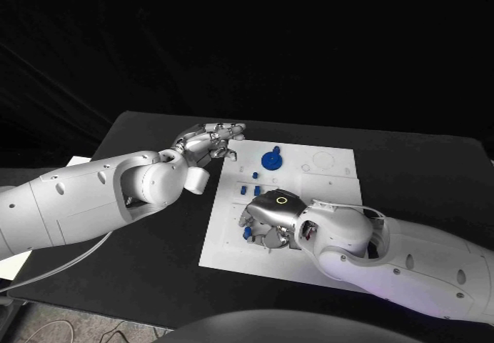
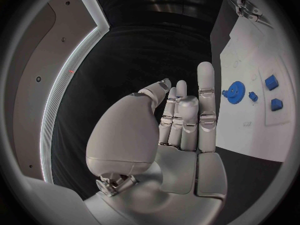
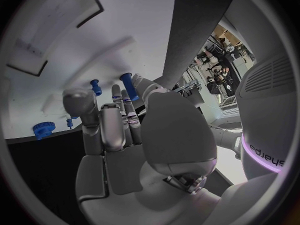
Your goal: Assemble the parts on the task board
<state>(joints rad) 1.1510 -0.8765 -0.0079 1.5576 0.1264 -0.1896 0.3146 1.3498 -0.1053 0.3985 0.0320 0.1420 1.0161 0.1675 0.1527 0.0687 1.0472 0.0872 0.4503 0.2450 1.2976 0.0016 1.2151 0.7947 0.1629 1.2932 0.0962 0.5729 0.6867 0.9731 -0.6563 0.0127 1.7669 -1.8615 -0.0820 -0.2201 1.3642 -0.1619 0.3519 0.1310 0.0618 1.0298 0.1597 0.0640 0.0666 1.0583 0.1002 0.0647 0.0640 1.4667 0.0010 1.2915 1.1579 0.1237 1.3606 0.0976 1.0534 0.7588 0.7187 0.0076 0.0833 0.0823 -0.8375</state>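
Below, blue parts (image 1: 247,233) lie beside right hand (image 1: 270,227).

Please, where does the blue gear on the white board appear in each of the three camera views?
Head view: the blue gear lies on the far part of the task board, beside the left hand.
Left wrist view: blue gear, to the right of the fingers.
Right wrist view: blue gear, at the board's edge.
Shared landmark: the task board.

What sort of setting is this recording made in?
Most likely a robotics lab test bench: a black table against dark drapes holds a white task board with small blue parts, and equipment racks show beyond the right hand.
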